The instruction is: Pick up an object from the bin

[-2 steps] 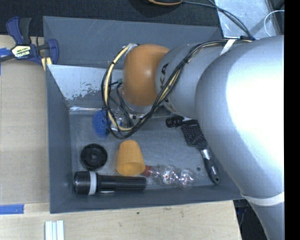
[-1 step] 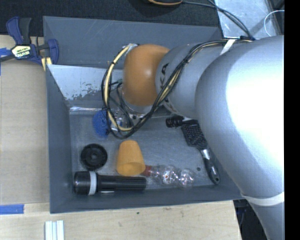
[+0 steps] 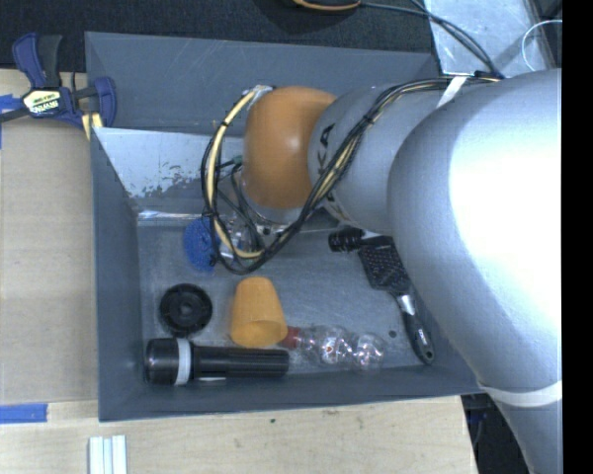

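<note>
The arm [image 3: 455, 205] came into the grey bin [image 3: 114, 294] from three o'clock. Its wrist, under the orange cover [image 3: 282, 146], stood over the upper middle of the floor. Yellow and black cables [image 3: 217, 161] looped round the cover and down its nine o'clock side. The gripper [image 3: 235, 237] sat low beneath the cover, crowded by those cables. Whether the claw was spread or pressed together could not be told.

The nearest thing was a small blue object [image 3: 198, 245], just beside the gripper at its nine o'clock and close to the bin's back wall. Its right edge was hidden behind the cables, so contact could not be judged.

The rest lay toward six o'clock, well clear of the gripper. A black round disc [image 3: 186, 308] rested at about seven o'clock from it, and a tan cup-shaped piece [image 3: 256, 312] lay on its side straight below at six. Along the front wall stretched a black torch [image 3: 215, 361] with a white band, its right end touching the tan piece. A clear crinkled bottle [image 3: 341, 349] lay to the right of that, at five o'clock.

At four o'clock a black hairbrush [image 3: 387, 265] lay aslant, its head uppermost and its handle running down toward the front right corner. It was partly covered by the arm's large silver body, which also hid the bin's right side.
</note>
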You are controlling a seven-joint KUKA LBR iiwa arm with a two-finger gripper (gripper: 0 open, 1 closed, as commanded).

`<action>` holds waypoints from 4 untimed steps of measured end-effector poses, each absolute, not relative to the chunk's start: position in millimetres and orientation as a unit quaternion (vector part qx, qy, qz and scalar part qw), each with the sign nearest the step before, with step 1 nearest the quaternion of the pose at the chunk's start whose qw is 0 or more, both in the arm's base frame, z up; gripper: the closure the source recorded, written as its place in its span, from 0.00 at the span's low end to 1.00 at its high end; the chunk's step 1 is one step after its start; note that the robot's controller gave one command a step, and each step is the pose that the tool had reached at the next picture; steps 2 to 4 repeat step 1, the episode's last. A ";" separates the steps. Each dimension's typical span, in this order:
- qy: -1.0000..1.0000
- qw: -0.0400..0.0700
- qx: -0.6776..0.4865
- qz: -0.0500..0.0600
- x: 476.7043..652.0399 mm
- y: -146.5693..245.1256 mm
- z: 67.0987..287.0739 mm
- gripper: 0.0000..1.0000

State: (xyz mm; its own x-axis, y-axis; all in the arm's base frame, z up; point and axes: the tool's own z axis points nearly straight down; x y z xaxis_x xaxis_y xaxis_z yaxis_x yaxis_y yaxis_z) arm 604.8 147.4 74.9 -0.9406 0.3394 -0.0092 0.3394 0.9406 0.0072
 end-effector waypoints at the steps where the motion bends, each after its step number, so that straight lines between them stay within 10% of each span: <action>1: 0.985 0.005 0.173 0.003 604.4 147.0 86.7 1.00; 4: 0.985 0.005 0.173 0.003 604.4 147.0 86.7 1.00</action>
